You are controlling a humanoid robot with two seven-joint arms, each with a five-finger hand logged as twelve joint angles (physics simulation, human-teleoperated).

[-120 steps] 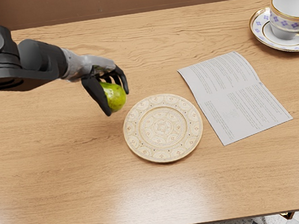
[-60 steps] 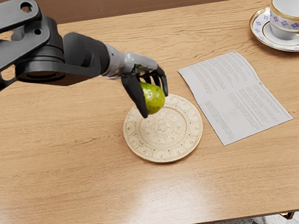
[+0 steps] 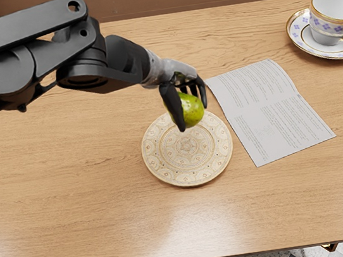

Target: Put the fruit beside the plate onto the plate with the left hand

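We see our left hand [image 3: 183, 95] gripping the green pear [image 3: 192, 109] over the plate's [image 3: 163, 161] far rim. A paper sheet [image 3: 271, 109] lies just right of the plate, with a cup [image 3: 334, 11] on its saucer [image 3: 302, 34] farther right.

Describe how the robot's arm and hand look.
The left arm is dark grey, with bulky rounded joints and a flat link bearing round holes. A paler grey wrist leads to a black five-finger left hand. No cables or markings show.
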